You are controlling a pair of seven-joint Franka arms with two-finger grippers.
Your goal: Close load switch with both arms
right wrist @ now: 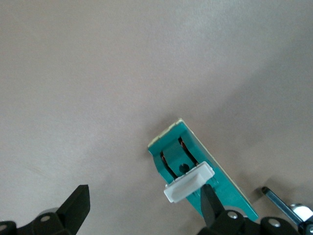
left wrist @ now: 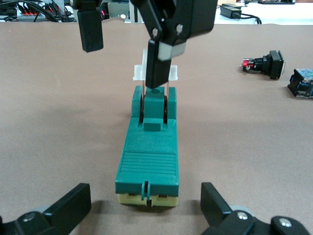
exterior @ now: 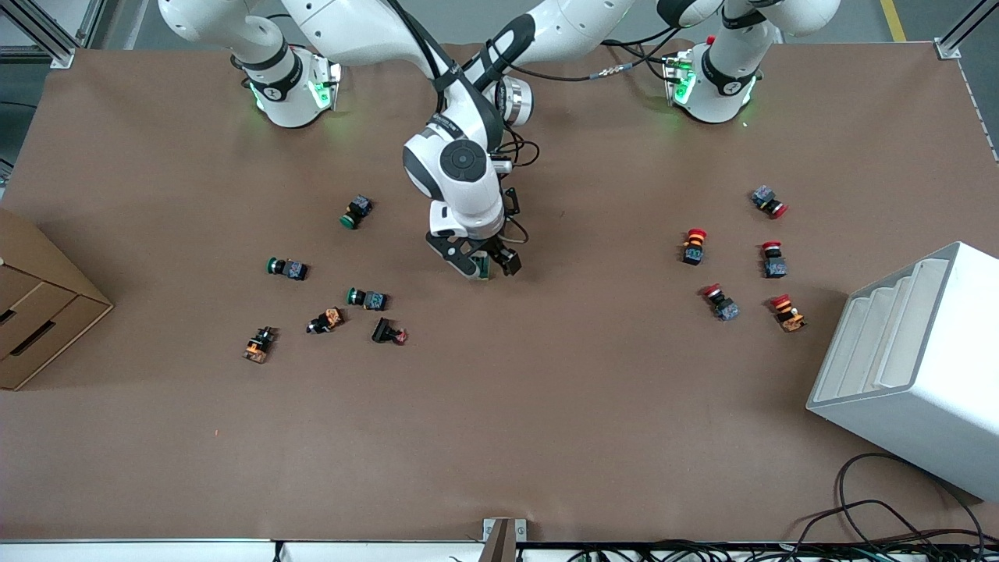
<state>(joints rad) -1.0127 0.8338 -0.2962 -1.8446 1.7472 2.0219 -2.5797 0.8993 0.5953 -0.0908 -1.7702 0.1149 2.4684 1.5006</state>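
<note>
The load switch [exterior: 485, 271] [left wrist: 146, 161] [right wrist: 166, 143] is a dark-green block lying flat mid-table, its white handle [left wrist: 139, 71] [right wrist: 190, 181] standing up at the end nearer the front camera. My right gripper [exterior: 490, 267] [right wrist: 144, 196] [left wrist: 124, 54] hangs open over that end. One of its fingers [left wrist: 159, 63] touches the handle and the other stands clear beside it. My left gripper [left wrist: 145, 197] is low at the table, open, with a finger on each side of the switch's other end and not touching it. In the front view the right arm's wrist hides it.
Green-capped push buttons [exterior: 357, 211] and several orange or black ones [exterior: 326, 320] lie toward the right arm's end. Red-capped buttons [exterior: 694, 246] lie toward the left arm's end, near a white rack [exterior: 909, 367]. A cardboard box [exterior: 35, 312] stands at the right arm's table edge.
</note>
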